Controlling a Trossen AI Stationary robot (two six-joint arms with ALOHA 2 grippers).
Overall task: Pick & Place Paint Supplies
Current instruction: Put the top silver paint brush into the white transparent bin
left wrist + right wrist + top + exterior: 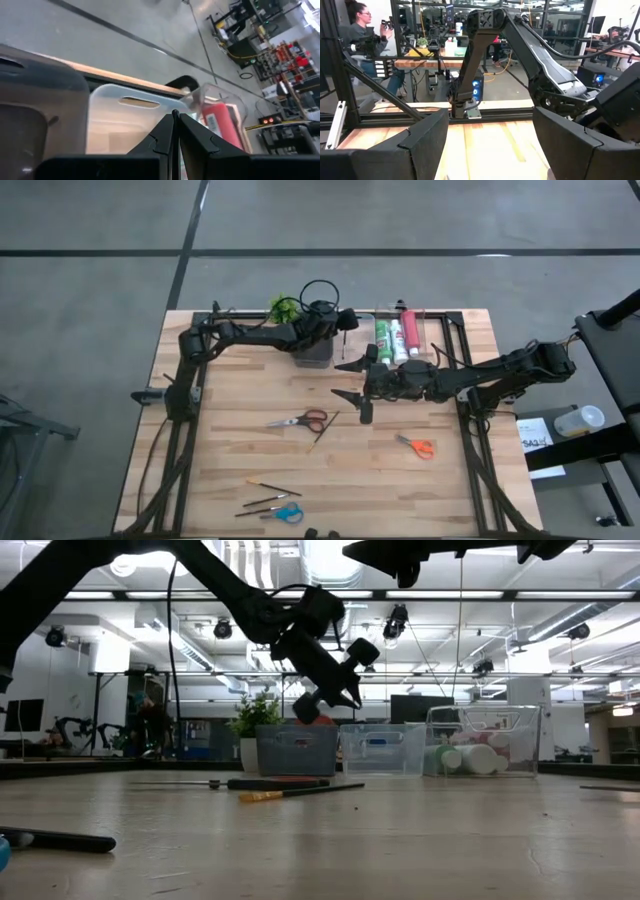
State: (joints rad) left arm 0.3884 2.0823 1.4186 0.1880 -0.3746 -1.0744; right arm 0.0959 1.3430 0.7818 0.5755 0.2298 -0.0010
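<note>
Wooden table [400, 490], near to far: blue scissors [288, 514] and brushes [262, 502] at the front edge, light, stiff, likely best pinched mid-shaft; right gripper [352, 380] spread, empty, mid-table; left gripper [348, 321] pressed together above the clear middle bin; paint tubes [396, 338] farthest.

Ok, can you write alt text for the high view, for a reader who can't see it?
Overhead view of a wooden table: the left tool, shut, hovers over a clear bin at the far edge, while the right tool, open, waits mid-table. Paint tubes lie in another clear bin; red scissors, orange scissors, blue scissors and brushes remain on the table.
</note>
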